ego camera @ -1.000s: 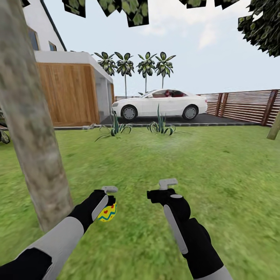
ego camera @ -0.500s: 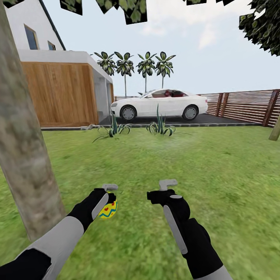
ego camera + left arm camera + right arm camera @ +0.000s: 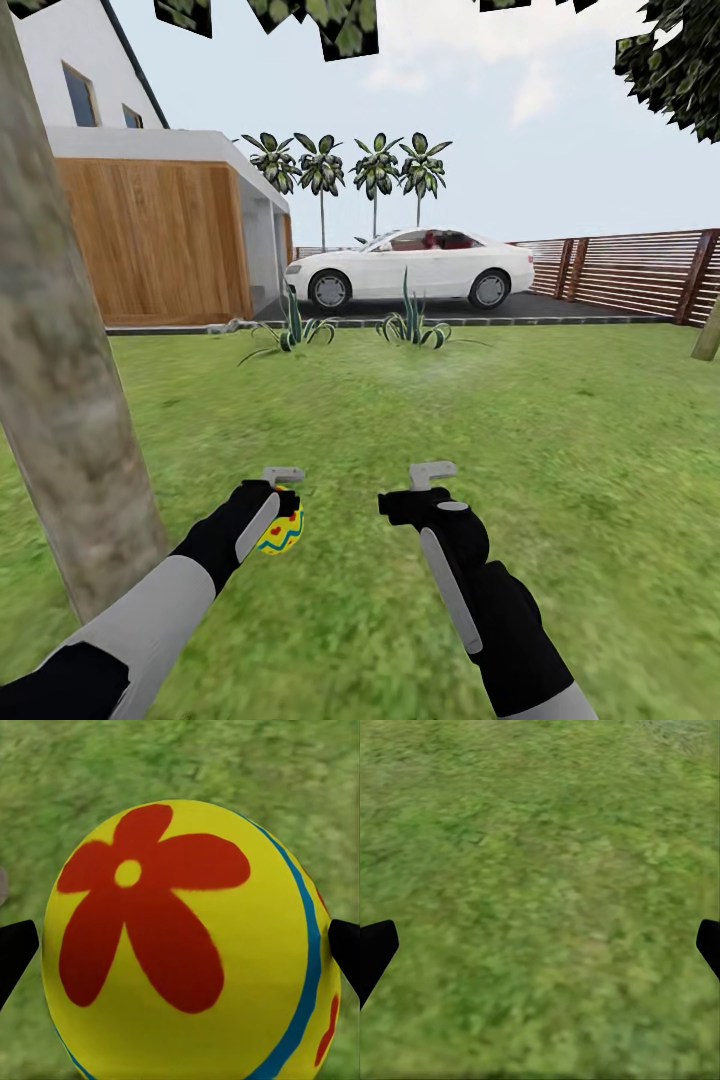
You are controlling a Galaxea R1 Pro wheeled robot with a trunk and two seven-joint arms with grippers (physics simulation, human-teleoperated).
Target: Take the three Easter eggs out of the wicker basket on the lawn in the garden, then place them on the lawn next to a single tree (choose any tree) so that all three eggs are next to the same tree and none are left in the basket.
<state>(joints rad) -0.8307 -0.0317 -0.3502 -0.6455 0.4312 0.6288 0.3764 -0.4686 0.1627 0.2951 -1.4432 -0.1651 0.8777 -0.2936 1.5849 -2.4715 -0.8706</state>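
Note:
My left gripper (image 3: 283, 497) is shut on one Easter egg (image 3: 281, 532), yellow with red marks and a blue zigzag, held low over the lawn (image 3: 400, 420). In the left wrist view the egg (image 3: 187, 945) shows a red flower and sits between the two black fingertips (image 3: 15, 952). A pale grey-brown tree (image 3: 60, 400) stands just left of that arm. Over bare grass to the right, my right gripper (image 3: 420, 488) is open; its wrist view has grass (image 3: 540, 892) between the spread fingertips (image 3: 375, 945). The wicker basket is out of view.
Two spiky agave plants (image 3: 295, 335) (image 3: 412, 325) grow at the lawn's far edge before a driveway with a white car (image 3: 410, 265). A house with a wooden wall (image 3: 150, 240) stands at the back left, a slatted fence (image 3: 620, 272) at the right. Another trunk (image 3: 706, 335) leans at the right edge.
I moved forward a little at first, so the tree slid left in the picture. My left gripper has lifted the egg slightly. The right arm has stayed put.

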